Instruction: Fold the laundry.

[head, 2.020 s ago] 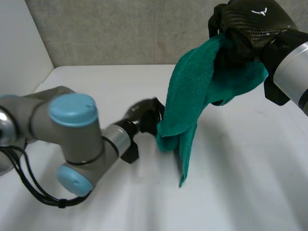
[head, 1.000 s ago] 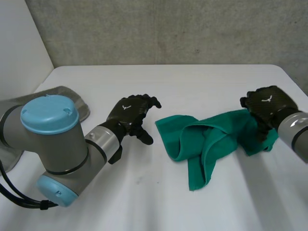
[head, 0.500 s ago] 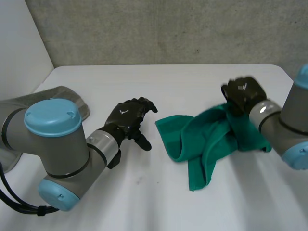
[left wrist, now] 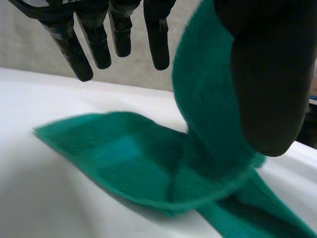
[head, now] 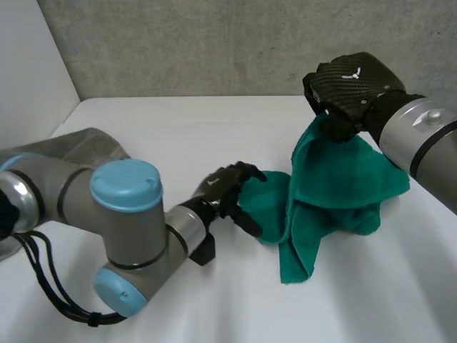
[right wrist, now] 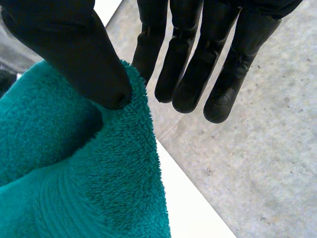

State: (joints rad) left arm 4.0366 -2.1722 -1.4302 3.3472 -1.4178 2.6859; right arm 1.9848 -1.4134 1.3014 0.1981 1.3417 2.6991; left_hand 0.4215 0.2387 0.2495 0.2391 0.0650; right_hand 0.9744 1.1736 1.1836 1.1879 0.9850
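I have the right hand [head: 351,80] raised at about two o'clock over the tabletop [head: 171,128], and it holds the green towel [head: 335,179] by one bunched end. In its wrist view the thumb [right wrist: 74,49] digs into the pile and pinches a fold, while the fingers [right wrist: 190,59] reach out nearly straight past the cloth. From that grip the towel hangs down toward seven o'clock, and its lower folds lie crumpled on the tabletop. The left hand [head: 230,187] sits low at the towel's nine o'clock side, fingertips right at the cloth's edge. Its fingers [left wrist: 96,39] are straight and spread, clamping nothing. A strip of towel rises just beside its thumb [left wrist: 267,84], and the rest lies in loose folds beyond the fingertips.
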